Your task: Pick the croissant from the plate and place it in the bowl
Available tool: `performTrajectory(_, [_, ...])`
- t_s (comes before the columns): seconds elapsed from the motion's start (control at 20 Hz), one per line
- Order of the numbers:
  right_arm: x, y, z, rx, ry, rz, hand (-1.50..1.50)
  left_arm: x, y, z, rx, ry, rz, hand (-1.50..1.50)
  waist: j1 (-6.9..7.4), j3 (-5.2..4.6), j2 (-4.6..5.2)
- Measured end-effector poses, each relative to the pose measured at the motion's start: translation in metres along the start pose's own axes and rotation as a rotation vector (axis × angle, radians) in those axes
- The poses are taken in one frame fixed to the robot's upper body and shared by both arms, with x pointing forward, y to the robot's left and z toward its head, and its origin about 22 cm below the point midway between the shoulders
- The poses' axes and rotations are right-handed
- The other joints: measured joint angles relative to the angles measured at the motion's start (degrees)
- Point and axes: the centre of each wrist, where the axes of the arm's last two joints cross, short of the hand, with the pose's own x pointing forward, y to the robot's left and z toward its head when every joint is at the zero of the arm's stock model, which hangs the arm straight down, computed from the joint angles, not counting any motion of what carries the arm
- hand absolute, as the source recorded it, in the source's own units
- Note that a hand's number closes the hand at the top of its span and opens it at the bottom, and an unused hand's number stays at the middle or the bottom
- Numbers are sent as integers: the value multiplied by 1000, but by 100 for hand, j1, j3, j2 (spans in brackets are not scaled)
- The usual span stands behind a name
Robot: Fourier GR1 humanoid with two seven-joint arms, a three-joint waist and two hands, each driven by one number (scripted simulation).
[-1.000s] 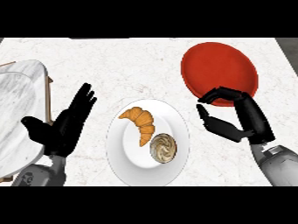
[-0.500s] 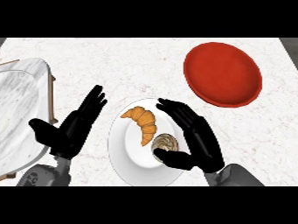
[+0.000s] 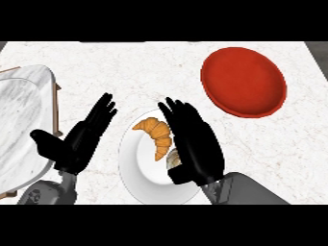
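The right hand (image 3: 195,144) is hovering with straight, spread fingers over the white plate (image 3: 141,173), just beside the croissant (image 3: 157,135) lying there ungrasped. The approach step is underway; next, the fingers need curling round it before carrying toward the red bowl (image 3: 243,87). The left hand (image 3: 78,137) is resting open.

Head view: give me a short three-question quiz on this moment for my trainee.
1. True or false: the croissant is already in the red bowl.
2. Which hand is over the white plate? A) left hand B) right hand
3. Fill in: the right hand's fingers are ____ (straight/curled).

Key: 1 false, it lies on the plate; 2 B; 3 straight, beside the croissant.
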Motion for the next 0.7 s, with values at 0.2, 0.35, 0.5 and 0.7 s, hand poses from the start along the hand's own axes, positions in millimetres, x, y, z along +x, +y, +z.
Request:
performTrajectory(0.2, [42,-6,-8,103,112,66,-150,5,1,-3,-16,0,2,0,53,9,33])
performTrajectory(0.35, [64,-8,-13,159,156,77,-150,5,-2,-9,-20,-6,5,0,95,16,55])
performTrajectory(0.5, [70,-7,-23,199,196,87,-150,4,-4,-9,-25,-5,1,0,118,20,66])
performTrajectory(0.7, [69,0,-35,244,256,106,-150,3,-7,-7,-33,-5,-3,0,140,23,74])
